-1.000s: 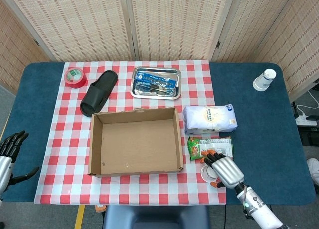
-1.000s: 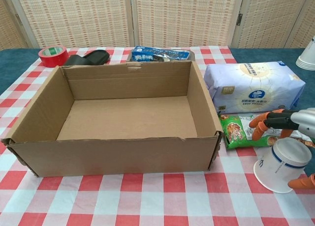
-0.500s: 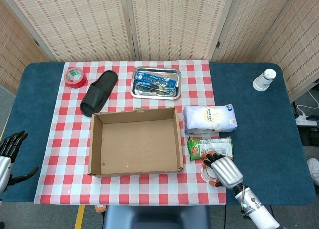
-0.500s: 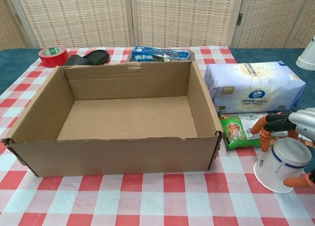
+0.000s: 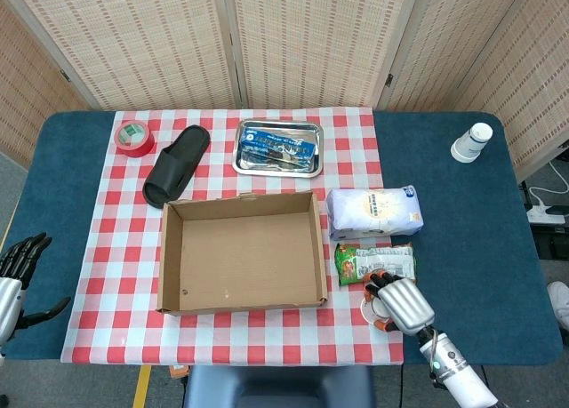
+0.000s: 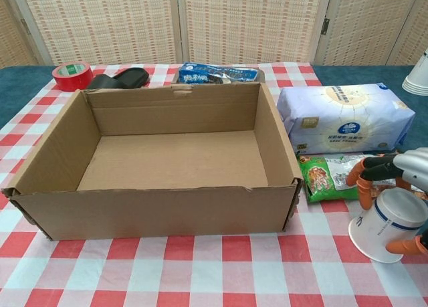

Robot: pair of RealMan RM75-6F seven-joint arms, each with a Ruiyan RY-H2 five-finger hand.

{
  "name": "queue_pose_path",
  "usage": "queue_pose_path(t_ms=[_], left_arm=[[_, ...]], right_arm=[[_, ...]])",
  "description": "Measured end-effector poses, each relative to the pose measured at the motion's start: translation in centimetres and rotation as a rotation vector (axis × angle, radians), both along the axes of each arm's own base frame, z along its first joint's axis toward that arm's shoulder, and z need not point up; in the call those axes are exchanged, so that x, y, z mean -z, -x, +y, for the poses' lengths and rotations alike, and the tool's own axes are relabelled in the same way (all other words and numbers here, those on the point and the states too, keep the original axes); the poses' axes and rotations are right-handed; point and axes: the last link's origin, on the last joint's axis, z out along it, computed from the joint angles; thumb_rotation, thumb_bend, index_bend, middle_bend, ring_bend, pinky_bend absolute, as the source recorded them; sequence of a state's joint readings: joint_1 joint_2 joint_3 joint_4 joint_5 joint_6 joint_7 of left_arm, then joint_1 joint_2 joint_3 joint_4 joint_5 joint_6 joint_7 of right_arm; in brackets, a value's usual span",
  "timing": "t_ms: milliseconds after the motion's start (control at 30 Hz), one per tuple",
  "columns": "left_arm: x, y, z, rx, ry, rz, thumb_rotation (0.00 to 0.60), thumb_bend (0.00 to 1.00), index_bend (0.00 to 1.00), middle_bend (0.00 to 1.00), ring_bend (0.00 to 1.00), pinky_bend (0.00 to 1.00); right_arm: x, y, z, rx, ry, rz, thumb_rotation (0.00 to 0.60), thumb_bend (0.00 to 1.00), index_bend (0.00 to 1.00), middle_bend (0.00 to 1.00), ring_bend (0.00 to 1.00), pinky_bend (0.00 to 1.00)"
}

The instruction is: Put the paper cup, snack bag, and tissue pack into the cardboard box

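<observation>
The open cardboard box (image 5: pixel 165 266) (image 6: pixel 154 210) stands empty in the middle of the checked cloth. To its right lies the white tissue pack (image 5: pixel 373 210) (image 6: pixel 341 116), and the green snack bag (image 5: pixel 373 261) (image 6: pixel 324 176) lies just in front of that. The paper cup (image 5: pixel 369 308) (image 6: pixel 388 220) stands upside down in front of the bag. My right hand (image 5: pixel 404 303) (image 6: pixel 401 166) holds it, fingers on the far side and thumb on the near side; the head view hides most of the cup. My left hand (image 5: pixel 18 275) hangs off the table's left edge, fingers apart and holding nothing.
A red tape roll (image 5: pixel 134 137) (image 6: pixel 72 75) and a black slipper (image 5: pixel 176 164) (image 6: pixel 120 77) lie behind the box at the left. A metal tray (image 5: pixel 240 164) holding a blue packet sits behind the box. White stacked cups (image 5: pixel 470 142) (image 6: pixel 418 76) stand at the far right.
My right hand has drawn back slightly toward the front right, and the cup has shifted that way with it. The left hand has not moved.
</observation>
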State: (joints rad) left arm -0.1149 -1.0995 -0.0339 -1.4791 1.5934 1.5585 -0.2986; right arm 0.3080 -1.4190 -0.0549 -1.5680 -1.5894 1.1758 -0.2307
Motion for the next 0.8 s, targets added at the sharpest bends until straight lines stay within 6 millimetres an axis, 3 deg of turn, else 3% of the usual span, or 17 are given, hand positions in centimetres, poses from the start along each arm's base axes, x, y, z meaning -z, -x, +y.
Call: queue_pose_path(t_ms=[533,800], left_arm=[[0.0,0.1,0.1,-0.004,0.002,0.002,0.600,0.18,0.00,0.00,0.00,0.08],[0.0,0.1,0.2,-0.006,0.002,0.001,0.600,0.18,0.00,0.00,0.00,0.08]], right_arm=[[0.3,0.2,-0.2,0.001,0.034,-0.005,0.600,0.13,0.69,0.40,0.42,0.65],[-1.2,-0.2,-0.5,-0.013,0.074,-0.030,0.600,0.17,0.76,0.45,0.48,0.70]])
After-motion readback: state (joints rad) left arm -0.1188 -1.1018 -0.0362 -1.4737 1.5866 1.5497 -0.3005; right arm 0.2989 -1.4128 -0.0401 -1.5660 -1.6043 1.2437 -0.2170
